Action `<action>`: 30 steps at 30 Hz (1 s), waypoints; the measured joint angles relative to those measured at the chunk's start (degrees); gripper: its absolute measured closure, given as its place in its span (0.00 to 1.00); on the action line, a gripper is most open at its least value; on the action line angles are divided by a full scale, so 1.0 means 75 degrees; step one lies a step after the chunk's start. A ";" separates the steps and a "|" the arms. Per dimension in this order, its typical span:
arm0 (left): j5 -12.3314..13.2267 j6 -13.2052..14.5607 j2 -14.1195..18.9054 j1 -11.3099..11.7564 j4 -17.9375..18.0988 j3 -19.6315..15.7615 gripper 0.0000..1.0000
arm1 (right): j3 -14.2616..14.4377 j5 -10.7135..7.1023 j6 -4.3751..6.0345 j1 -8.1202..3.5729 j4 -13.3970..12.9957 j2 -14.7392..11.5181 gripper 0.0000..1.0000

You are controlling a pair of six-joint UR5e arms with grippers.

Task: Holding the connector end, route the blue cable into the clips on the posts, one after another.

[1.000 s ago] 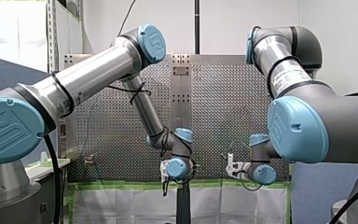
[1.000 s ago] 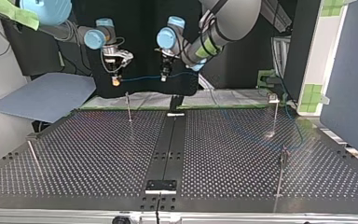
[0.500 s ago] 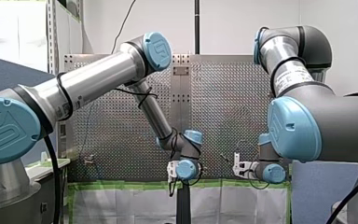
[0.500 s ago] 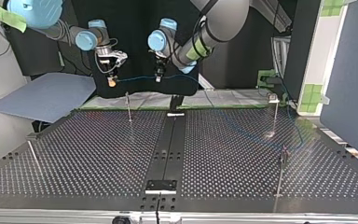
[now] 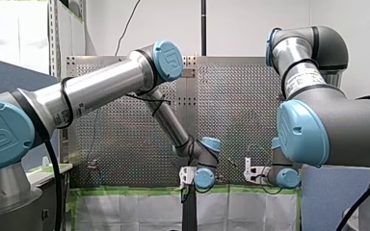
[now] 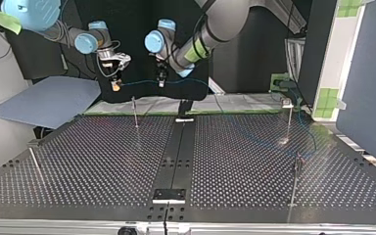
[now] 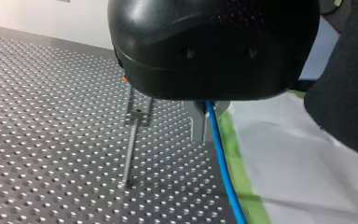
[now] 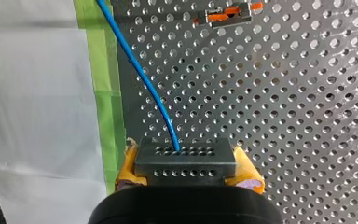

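Top view, L to R: my right gripper [image 6: 114, 85] hangs past the far edge of the table [image 6: 103, 161], pads pinched tight on the connector [image 8: 185, 159]. The right wrist view shows the yellow pads [image 8: 127, 164] pressed on both sides of the block, w/ the blue cable [image 6: 138, 82] leaving its face. Vs 1 sec ago it has slid a bit further to the view's left. My left gripper [image 6: 161, 81] has gone the same way by more, so the gap btwn them is a little shorter, but the span is still straight and approx level. The far post [image 6: 135, 112] now stands nearer mid-span, w/ the cable in the air above it. Its clip [image 7: 138, 112] is below the line, not touching, so no cable is in it yet. Next right is the left gripper: metal fingers [image 7: 196, 122] closed round the cable, which runs out btwn them. I judge that a guiding hold, not a hard clamp. Past it the cable droops toward the view's right over the table, faint. Whether it already sits in the clips of the right-side posts [image 6: 289, 120] I can't tell. For the task: both arms have carried the held span sideways to line it up over this post. Likely next step is lowering it into the clip w/ tension kept.
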 joint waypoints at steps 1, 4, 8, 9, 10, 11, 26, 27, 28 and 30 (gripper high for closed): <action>-0.0067 0.0011 0.0000 -0.0013 0.0001 0.0083 1.00 | 0.0001 -0.0021 -0.0007 -0.0010 0.0015 -0.0025 1.00; -0.0184 0.0059 -0.0004 -0.0025 0.0005 0.0290 1.00 | 0.0004 -0.0074 -0.0020 -0.0024 0.0086 -0.0130 1.00; -0.0263 0.0107 -0.0010 -0.0025 0.0008 0.0550 1.00 | 0.0005 -0.0139 -0.0024 -0.0030 0.0134 -0.0251 1.00; -0.0268 0.0113 -0.0010 -0.0026 0.0008 0.0598 1.00 | 0.0004 -0.0147 -0.0023 -0.0033 0.0138 -0.0269 1.00; -0.0272 0.0125 -0.0011 -0.0028 0.0012 0.0649 1.00 | 0.0003 -0.0151 -0.0021 -0.0037 0.0139 -0.0283 1.00; -0.0272 0.0134 -0.0017 -0.0029 0.0013 0.0673 1.00 | 0.0003 -0.0157 -0.0016 -0.0042 0.0136 -0.0296 1.00; -0.0081 0.0153 -0.0531 -0.0056 -0.0039 0.1119 1.00 | -0.0099 0.0296 0.0043 -0.0186 0.0150 -0.0314 1.00; -0.0071 0.0153 -0.0564 -0.0063 -0.0041 0.1153 1.00 | -0.0125 0.0320 0.0048 -0.0206 0.0157 -0.0314 1.00; -0.0060 0.0153 -0.0595 -0.0069 -0.0046 0.1190 1.00 | -0.0152 0.0333 0.0056 -0.0234 0.0164 -0.0314 1.00; -0.0044 0.0154 -0.0622 -0.0078 -0.0053 0.1238 1.00 | -0.0180 0.0326 0.0075 -0.0270 0.0165 -0.0314 1.00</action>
